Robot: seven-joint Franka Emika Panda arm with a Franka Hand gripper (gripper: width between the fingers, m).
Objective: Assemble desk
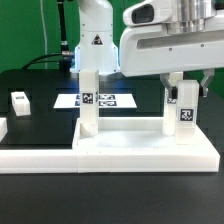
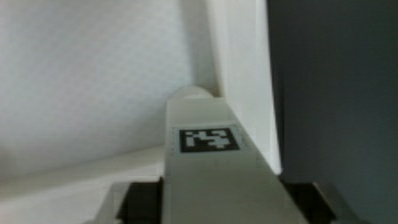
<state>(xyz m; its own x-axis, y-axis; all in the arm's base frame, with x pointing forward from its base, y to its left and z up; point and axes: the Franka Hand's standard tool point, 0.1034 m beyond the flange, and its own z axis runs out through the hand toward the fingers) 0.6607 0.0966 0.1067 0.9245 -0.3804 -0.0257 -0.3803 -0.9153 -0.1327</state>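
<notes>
Desk tabletop (image 1: pixel 140 152) lies against a white rail; the gripper (image 1: pixel 185 95) clasps an upright leg (image 1: pixel 185 125) on its corner, probably to screw it in.

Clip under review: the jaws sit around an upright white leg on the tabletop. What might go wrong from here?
1. The jaws straddle only the top of the white square-section plastic leg with the black-and-white tag; an off-centre squeeze might tilt it.
2. A white rail braces the broad flat white tabletop slab along its near side, but pushing or twisting the leg may shift it.
</notes>
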